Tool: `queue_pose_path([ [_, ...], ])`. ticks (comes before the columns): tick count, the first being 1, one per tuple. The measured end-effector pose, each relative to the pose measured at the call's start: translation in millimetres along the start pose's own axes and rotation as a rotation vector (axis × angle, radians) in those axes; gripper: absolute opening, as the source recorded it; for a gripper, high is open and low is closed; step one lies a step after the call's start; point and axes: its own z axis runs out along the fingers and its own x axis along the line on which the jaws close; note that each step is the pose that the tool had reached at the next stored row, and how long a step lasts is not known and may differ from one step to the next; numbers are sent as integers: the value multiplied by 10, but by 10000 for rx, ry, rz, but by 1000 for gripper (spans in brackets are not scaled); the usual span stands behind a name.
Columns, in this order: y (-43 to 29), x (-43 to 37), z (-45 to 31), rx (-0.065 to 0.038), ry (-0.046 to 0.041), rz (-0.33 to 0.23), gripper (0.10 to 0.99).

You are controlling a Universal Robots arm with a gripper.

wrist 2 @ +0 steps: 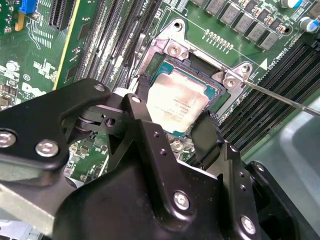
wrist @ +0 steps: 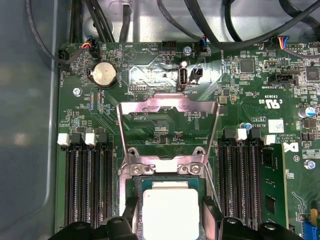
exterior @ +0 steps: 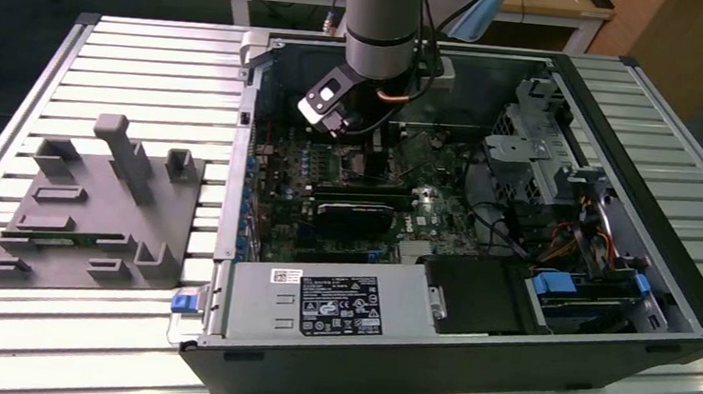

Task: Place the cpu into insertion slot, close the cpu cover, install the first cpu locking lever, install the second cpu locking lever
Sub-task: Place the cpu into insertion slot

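**Chip in slot, cover open**

Setup: an open computer case (exterior: pixel 437 381) lies on a slatted metal table (exterior: pixel 147 55). A grey plastic fixture (exterior: pixel 94 222) sits on the table at the exterior view's left, well apart from the case. The arm reaches down into the case from above, and the gripper (exterior: pixel 347 130) is low over the green motherboard (wrist: pixel 100 120).

The cpu (wrist 2: pixel 177 100) lies flat inside the insertion slot (wrist 2: pixel 197 64), silver top facing up, with the slot's dark frame showing around its edges. In the first wrist view the cpu (wrist: pixel 170 212) sits square in the slot, between two banks of black memory slots (wrist: pixel 85 190).

The gripper (wrist 2: pixel 172 107) straddles the cpu. Its black fingers (wrist 2: pixel 202 132) are open around it, one beside each of two opposite edges. In the first wrist view the gripper (wrist: pixel 170 222) shows the same open stance, a finger on either side of the chip.

The cpu cover (wrist: pixel 167 106) is not yet closed. It is swung back on its hinge and stands away from the slot, its central window showing the board behind it.

A thin metal locking lever (wrist 2: pixel 280 97) runs from a corner of the slot out over the memory slots and is not latched down.

A coin battery (wrist: pixel 104 74) sits on the board beyond the cover.
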Motion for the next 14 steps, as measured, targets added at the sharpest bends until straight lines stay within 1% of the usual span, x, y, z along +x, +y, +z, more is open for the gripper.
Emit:
queue_pose_path([
  [6,0,0,-8,2,-3,-1,600],
  [7,0,0,-8,1,-2,0,533],
  [14,2,0,-23,1,-2,0,533],
])
